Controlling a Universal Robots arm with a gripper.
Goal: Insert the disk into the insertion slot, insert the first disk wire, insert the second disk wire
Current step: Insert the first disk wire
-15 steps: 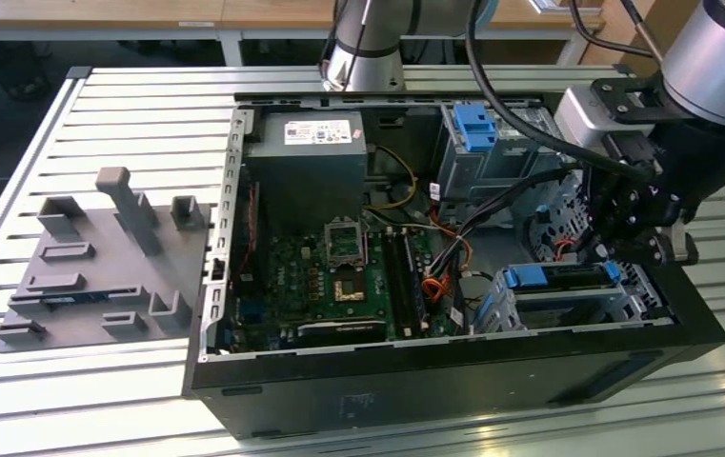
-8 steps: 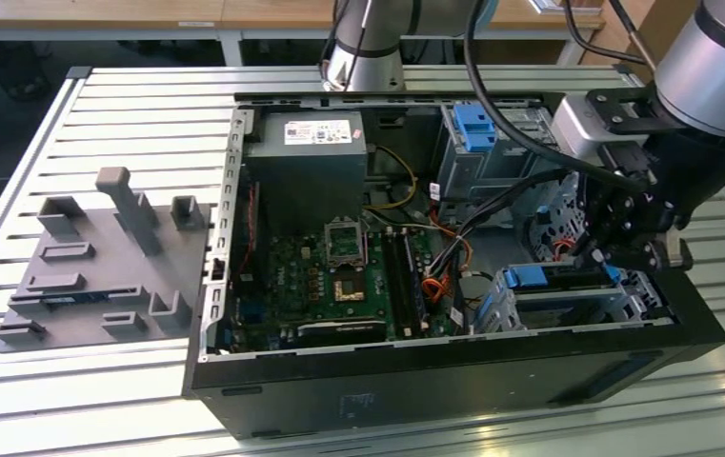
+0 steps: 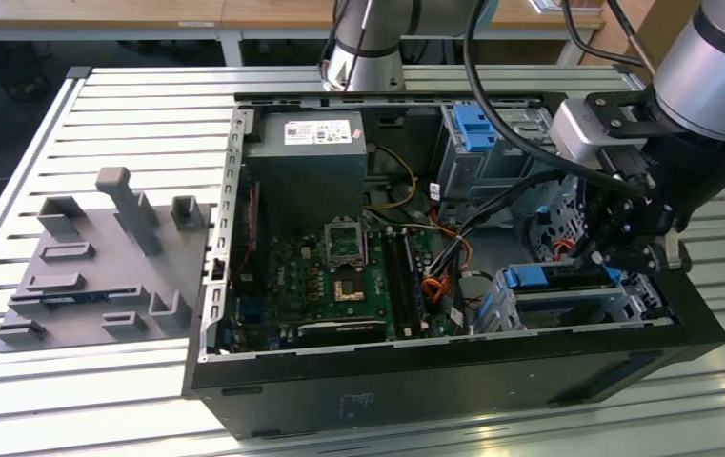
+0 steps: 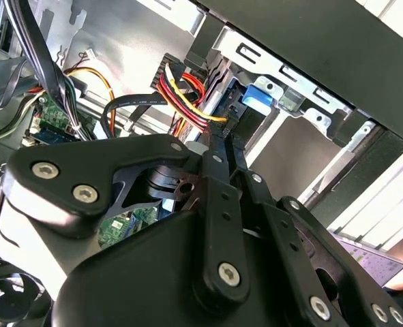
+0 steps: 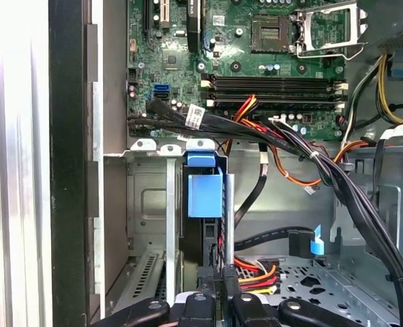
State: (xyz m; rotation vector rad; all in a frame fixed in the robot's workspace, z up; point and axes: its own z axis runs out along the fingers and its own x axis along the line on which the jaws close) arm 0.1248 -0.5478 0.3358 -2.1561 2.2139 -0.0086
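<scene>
Slatted metal table (image 3: 121,95), perforated insertion slot (image 5: 146,201), blue-framed disk (image 5: 204,194) seated, black gripper (image 5: 216,278) narrow.

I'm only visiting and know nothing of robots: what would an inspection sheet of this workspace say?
Surface: slatted metal table carrying an open computer case.
Job's things: disk, in its blue carrier, sits in the insertion slot.
Clutter: grey fixture plate beside the case.
Grippers: tool low by the disk, next to red-yellow wires.
Cables: black bundle crossing the case.
Surroundings: wooden desk behind.
</scene>
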